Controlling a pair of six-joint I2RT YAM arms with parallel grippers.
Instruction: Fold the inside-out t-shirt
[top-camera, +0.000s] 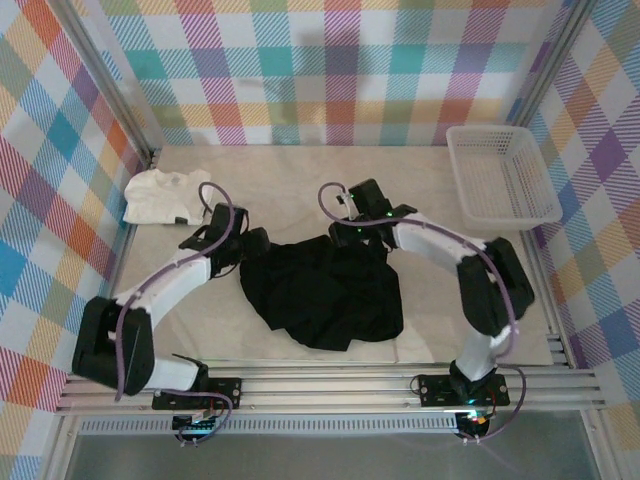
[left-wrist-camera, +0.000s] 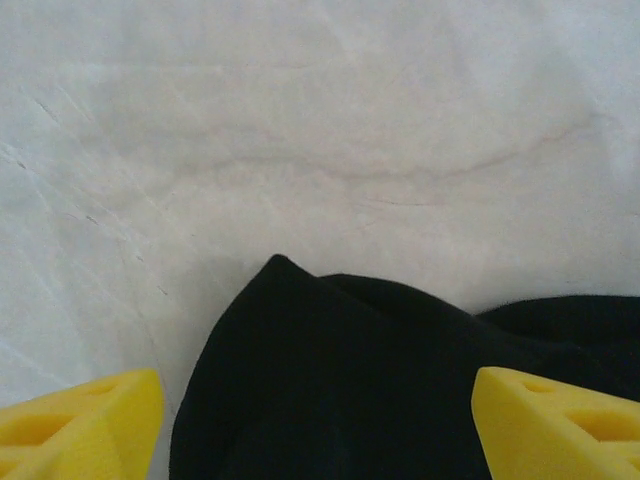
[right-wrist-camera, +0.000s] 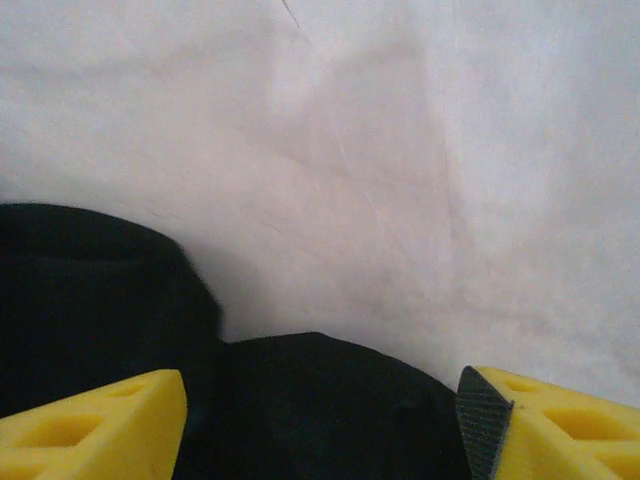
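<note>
Shirt (top-camera: 325, 295): black, soft, crumpled. Rounded folds lie between spread left gripper (left-wrist-camera: 315, 405) and right gripper (right-wrist-camera: 320, 405); yellow foam fingers (left-wrist-camera: 80, 420) cropped.

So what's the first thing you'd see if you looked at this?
A big crumpled black t-shirt sits mid-table, with the robot's left arm and right arm reaching to its far edge. Their yellow fingers are spread open, with black cloth between them. A small white shirt lies back-left, a white basket back-right.
</note>
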